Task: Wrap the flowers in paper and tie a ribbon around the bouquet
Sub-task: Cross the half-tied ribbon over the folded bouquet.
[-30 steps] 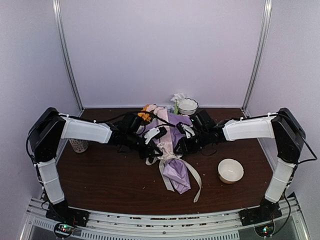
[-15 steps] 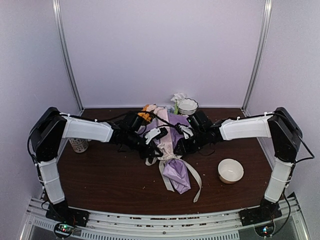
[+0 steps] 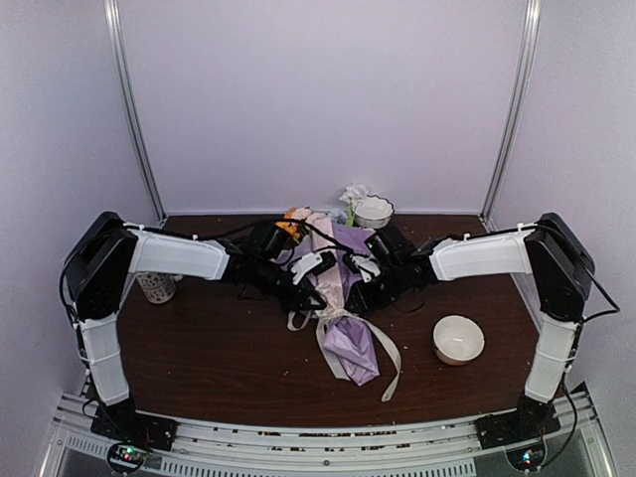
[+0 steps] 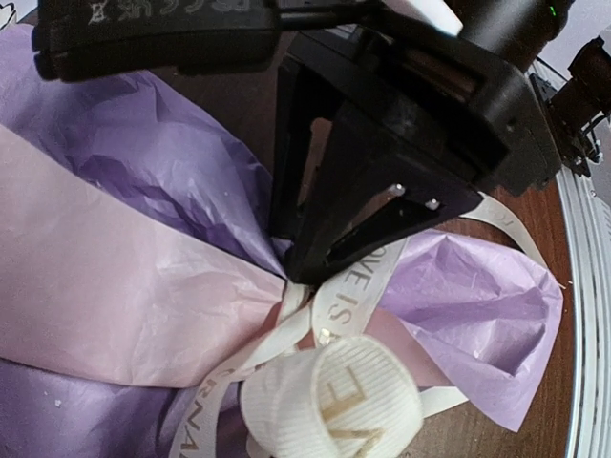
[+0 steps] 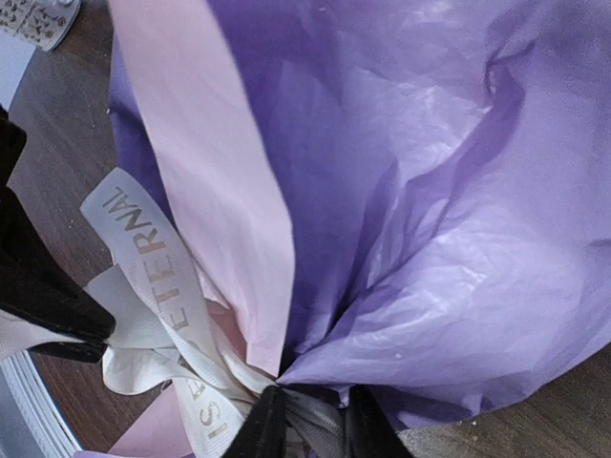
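Dark wood counter (image 3: 199, 348). Bouquet (image 3: 356, 348) lies mid-counter between both arms, purple paper with pink stripe, narrow end toward near edge, flowers (image 3: 293, 224) at far end. Cream ribbon (image 4: 329, 401) knotted round waist, tails trailing on counter. Left gripper (image 5: 67, 324) clamped on ribbon beside knot. Right gripper (image 5: 310, 420) narrow, closing around ribbon at knot. White bowl (image 3: 458, 339) well right of the bouquet.

Stock count: 1 worktop (image 3: 229, 348); 1 bouquet (image 3: 350, 343), wrapped in purple; 1 ribbon (image 4: 329, 401), cream, lettered; 2 white bowls, namely far bowl (image 3: 374, 212) and near-right bowl (image 3: 458, 340); 1 patterned cup (image 3: 157, 288), left; 2 robot arms, namely left arm (image 3: 179, 256) and right arm (image 3: 482, 255).
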`<state>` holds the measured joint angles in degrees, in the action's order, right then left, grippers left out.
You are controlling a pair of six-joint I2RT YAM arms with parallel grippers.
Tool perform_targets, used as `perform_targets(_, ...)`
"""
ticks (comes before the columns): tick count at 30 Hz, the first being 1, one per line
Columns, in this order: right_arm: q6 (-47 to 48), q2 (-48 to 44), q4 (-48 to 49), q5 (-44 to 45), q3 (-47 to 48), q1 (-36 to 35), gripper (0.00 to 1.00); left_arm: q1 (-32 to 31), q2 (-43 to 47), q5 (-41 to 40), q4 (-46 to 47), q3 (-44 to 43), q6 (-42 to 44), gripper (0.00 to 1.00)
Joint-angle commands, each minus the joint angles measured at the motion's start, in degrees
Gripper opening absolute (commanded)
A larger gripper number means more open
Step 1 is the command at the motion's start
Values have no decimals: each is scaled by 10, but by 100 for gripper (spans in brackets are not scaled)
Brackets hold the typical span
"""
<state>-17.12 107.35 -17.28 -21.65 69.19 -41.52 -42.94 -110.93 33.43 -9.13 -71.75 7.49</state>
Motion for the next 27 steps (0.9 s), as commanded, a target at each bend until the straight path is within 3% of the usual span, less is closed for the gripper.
perform_targets(1,3,6,-3,-16,9,-6,15,4,-8,8,1,-16,10,0)
perform_targets(7,-10,-25,8,-17,8,-4,0,3,-11,9,-8,-24,15,0)
perform_targets(16,-35,-66,22,-3,-2,-4,0,4,-22,8,-35,-46,36,0)
perform_targets(27,-92,-87,88,-14,-34,1,0,-1,-69,21,-109,-107,83,8)
